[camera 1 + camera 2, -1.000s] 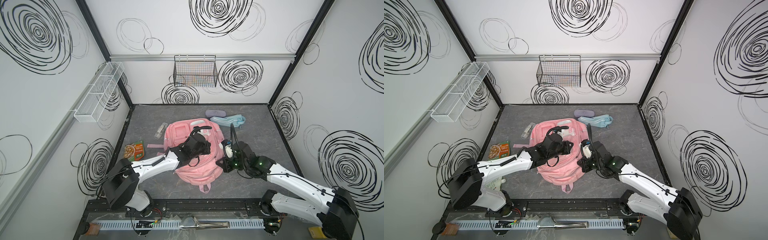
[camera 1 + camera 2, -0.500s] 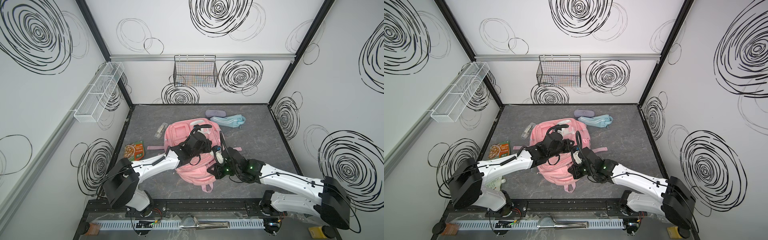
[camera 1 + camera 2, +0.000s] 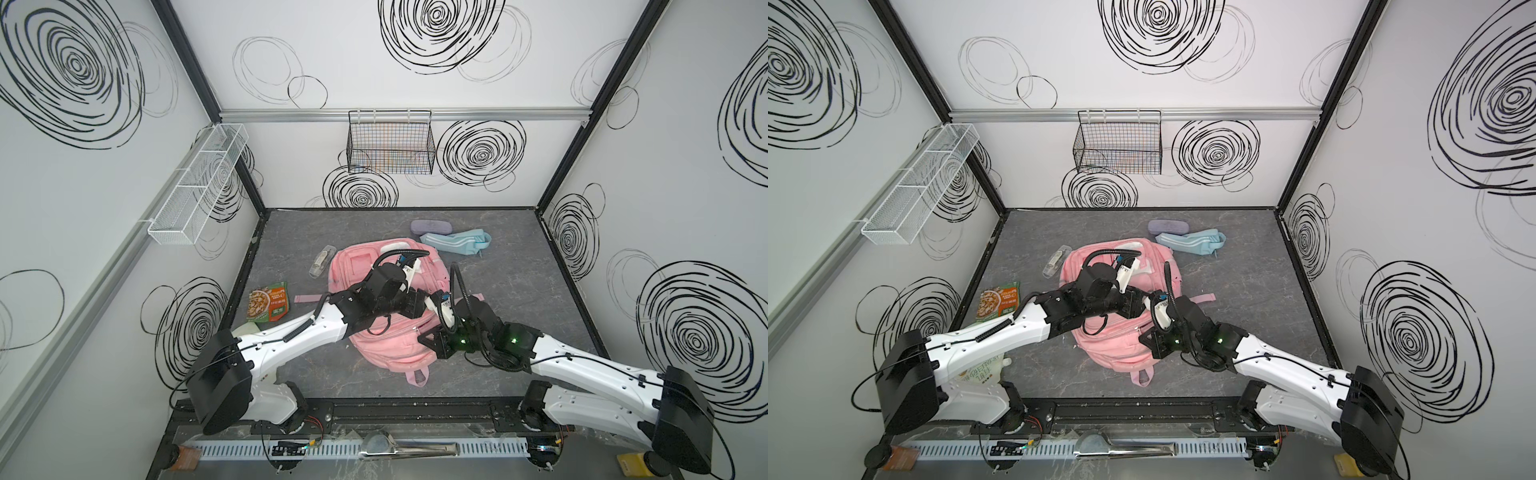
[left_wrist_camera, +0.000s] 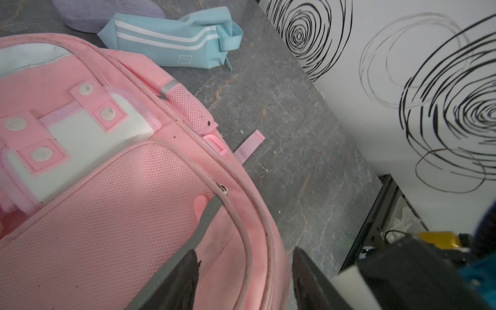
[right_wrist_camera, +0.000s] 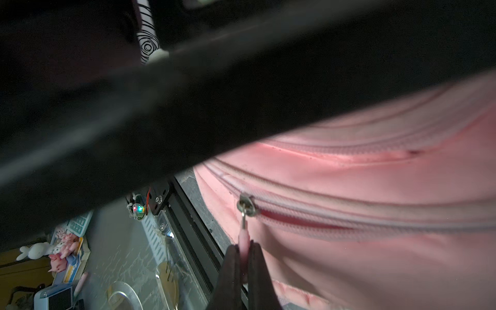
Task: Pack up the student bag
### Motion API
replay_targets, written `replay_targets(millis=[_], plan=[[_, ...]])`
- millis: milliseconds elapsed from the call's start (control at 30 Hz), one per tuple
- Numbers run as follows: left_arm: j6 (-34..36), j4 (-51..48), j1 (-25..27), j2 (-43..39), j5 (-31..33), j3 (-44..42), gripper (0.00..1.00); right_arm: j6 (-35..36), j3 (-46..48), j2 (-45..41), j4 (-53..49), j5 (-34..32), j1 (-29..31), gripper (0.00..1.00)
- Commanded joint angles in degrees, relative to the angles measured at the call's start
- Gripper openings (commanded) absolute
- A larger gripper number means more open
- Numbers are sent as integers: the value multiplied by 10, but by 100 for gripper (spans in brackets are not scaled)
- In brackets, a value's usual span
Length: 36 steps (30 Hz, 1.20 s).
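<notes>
The pink student bag (image 3: 395,349) (image 3: 1113,345) lies flat in the middle of the table, its top loop toward the front. My left gripper (image 4: 245,255) hovers open over the bag's right rim (image 4: 252,214), one finger on each side of the piping, holding nothing; in both top views it (image 3: 415,305) (image 3: 1133,305) sits over the bag's middle. My right gripper (image 5: 244,245) is shut on the pink zipper pull (image 5: 243,237), which hangs from the metal slider (image 5: 247,205). In both top views this gripper (image 3: 432,340) (image 3: 1150,340) is at the bag's right front side.
A light-blue pouch (image 3: 455,243) and a purple case (image 3: 430,227) lie behind the bag. A snack packet (image 3: 269,306) and a small clear item (image 3: 321,261) lie to its left. A wire basket (image 3: 390,145) hangs on the back wall and a white mesh shelf (image 3: 199,183) on the left wall.
My right gripper has drawn the zipper pull along the bag's side toward the front. My left gripper's jaws have spread apart over the bag's rim.
</notes>
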State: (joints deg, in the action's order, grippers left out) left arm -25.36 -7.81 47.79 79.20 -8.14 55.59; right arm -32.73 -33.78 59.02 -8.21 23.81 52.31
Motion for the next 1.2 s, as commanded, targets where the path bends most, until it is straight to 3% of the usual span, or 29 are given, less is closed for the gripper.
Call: replay_targets(millis=[0, 167, 433, 733, 867, 900, 1000, 1167], plan=[[82, -81, 8, 24, -37, 32, 59, 9, -3, -4, 37, 17, -2, 0], [106, -115, 12, 37, 8, 42, 56, 8, -4, -11, 39, 17, -2, 0], [138, -136, 25, 49, 17, 38, 55, 9, -8, -15, 38, 17, -7, 0], [103, -110, 2, 31, 111, 40, 17, 18, -6, -34, 11, 8, -14, 0], [94, -102, -10, 22, 112, 48, 5, 24, -8, -46, -5, 2, -20, 0], [86, -100, -17, 19, 106, 50, 0, 26, -8, -49, -11, 0, -21, 0], [41, -79, -39, 5, 75, 49, 0, 34, -8, -55, -18, -6, -20, 0], [-98, 31, -71, -42, 37, 1, 0, 37, -23, -50, -10, -20, 0, 0]])
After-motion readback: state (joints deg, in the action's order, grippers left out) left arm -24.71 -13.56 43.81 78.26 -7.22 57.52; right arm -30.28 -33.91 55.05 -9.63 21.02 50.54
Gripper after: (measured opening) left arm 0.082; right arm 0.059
